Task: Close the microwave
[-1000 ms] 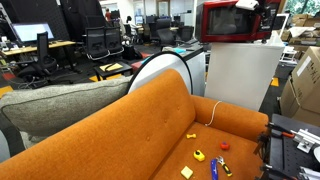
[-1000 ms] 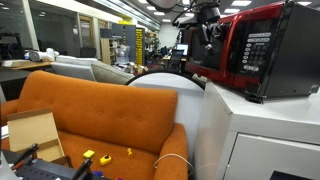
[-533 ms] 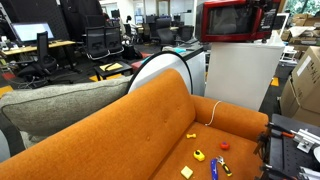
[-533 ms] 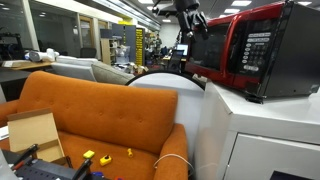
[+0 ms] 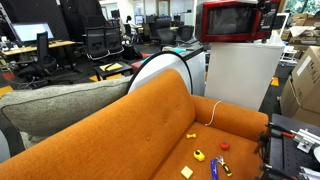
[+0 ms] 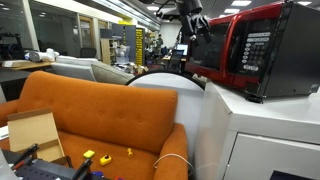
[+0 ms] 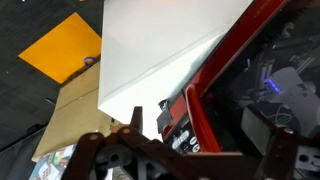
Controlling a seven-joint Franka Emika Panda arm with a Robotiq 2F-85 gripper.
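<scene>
With its jaws looking parted and gripping nothing, the gripper [image 6: 193, 18] is hovering just off the front of the red microwave [image 6: 262, 50] sitting atop the white cabinet [image 5: 241, 75], and the door already looks shut.

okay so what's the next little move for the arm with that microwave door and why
Probably a short move back from the door, since it already looks shut. In an exterior view the microwave on the cabinet has its door closed, and the end effector sits at the door's top outer edge. Whether it touches the door, I can't tell.
</scene>
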